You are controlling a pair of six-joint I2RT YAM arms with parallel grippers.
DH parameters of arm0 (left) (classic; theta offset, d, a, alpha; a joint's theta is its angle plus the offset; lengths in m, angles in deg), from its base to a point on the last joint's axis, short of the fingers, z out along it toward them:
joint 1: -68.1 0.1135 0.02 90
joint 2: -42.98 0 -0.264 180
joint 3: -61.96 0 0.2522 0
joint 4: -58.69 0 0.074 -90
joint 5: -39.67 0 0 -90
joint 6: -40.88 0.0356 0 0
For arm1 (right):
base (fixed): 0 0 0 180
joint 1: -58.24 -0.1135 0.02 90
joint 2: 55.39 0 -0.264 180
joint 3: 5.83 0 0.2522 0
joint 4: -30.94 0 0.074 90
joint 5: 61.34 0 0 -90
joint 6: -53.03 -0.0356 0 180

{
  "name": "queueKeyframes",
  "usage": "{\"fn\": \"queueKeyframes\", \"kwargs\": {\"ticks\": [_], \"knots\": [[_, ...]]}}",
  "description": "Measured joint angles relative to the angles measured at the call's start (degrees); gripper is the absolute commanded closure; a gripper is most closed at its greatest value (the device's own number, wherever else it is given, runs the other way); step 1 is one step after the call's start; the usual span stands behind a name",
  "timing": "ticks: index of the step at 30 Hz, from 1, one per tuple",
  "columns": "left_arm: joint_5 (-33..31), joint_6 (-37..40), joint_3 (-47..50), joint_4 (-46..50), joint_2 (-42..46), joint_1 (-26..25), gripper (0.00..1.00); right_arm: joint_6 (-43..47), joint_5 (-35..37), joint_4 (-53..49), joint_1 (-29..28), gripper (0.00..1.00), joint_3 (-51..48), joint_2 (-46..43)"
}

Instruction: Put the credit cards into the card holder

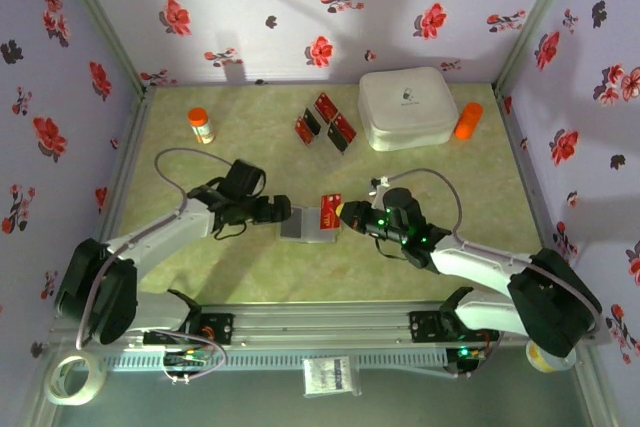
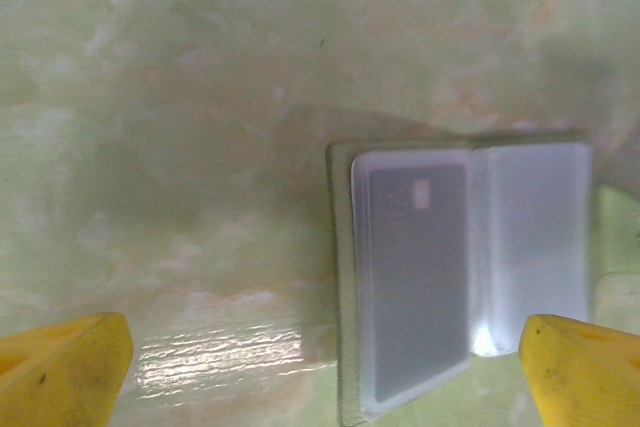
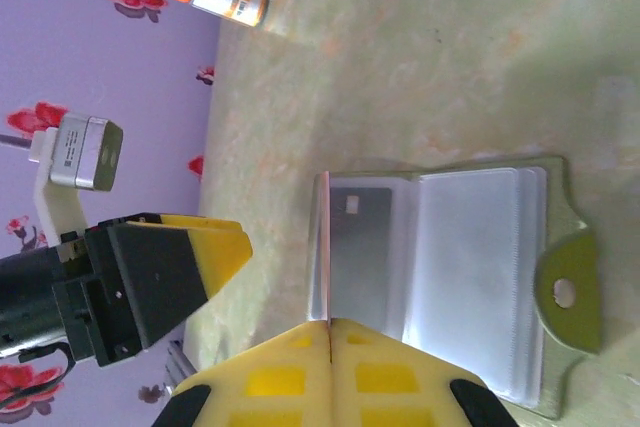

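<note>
A thin red striped card [image 1: 330,210] is pinched by the right gripper [image 3: 330,335] over the open olive-green folding card holder [image 3: 470,277], seemingly not yet sleeved. Three more red cards [image 1: 325,119] are left beyond it. The left gripper [image 2: 322,372] is held with jaws spread.

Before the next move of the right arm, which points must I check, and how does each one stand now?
1. Right pincer shut on the credit card: ok.
2. Card holder lies open on the table: ok.
3. Left pincer open, nothing in it: ok.
4. Held card's edge inside a sleeve: cannot tell.
5. Three loose credit cards lie beside the white box, not stowed: not ok.
</note>
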Motion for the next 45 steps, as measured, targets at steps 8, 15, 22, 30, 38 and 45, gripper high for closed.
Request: {"fn": "queueKeyframes", "kwargs": {"ticks": [8, 15, 22, 30, 38, 45], "knots": [[-7.06, 1.84, -1.2, 1.6, -4.13, -4.96, 0.0, 0.33, 1.38, 1.33, -2.14, 1.0, -1.86, 2.16], [-9.44, 2.01, -1.38, 1.51, -6.58, -5.09, 0.0, 0.17, 2.67, 4.94, -4.15, 1.0, -2.4, 5.9], [-10.47, 2.01, -1.33, 0.5, -8.31, -5.14, 0.0, 0.13, 3.21, 9.31, -4.44, 1.0, -2.56, 9.6], [-11.67, 1.99, 0.66, -0.55, -8.41, -5.14, 0.0, -0.9, 4.22, 16.39, -5.18, 1.0, -2.56, 15.93], [-12.57, 1.2, 2.8, -1.11, -9.7, -5.14, 0.0, -1.38, 5.73, 23.02, -5.9, 1.0, -2.56, 20.94], [-12.81, -0.15, 3.3, -2.01, -9.73, -5.25, 0.0, -1.38, 7.04, 27.93, -6.51, 1.0, -2.47, 24.59]]}}
